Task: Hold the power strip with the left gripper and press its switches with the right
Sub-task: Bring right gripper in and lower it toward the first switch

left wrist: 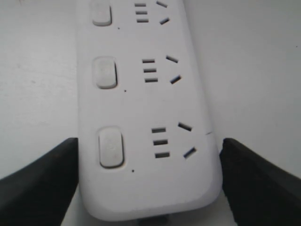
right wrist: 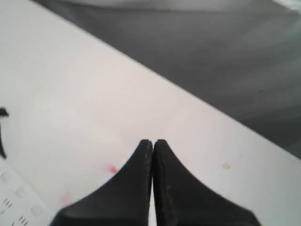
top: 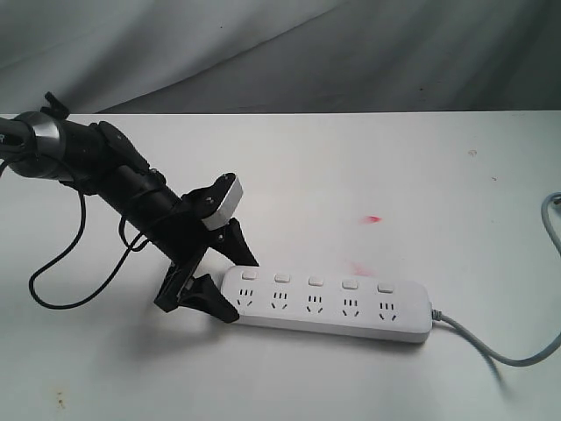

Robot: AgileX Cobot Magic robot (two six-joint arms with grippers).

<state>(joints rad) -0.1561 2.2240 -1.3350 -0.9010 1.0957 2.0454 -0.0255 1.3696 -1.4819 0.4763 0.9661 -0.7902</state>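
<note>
The exterior camera looked down across the table (top: 368, 158) toward 12 o'clock. The left wrist camera sat close over the power strip (left wrist: 141, 117); the right wrist camera, farther off, shared the red mark (right wrist: 111, 168) with the exterior view.

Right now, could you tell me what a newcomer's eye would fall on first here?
The long white power strip lies across the white table. The left end effector grips its left end in the exterior view; the right end effector hangs shut above the table.
</note>
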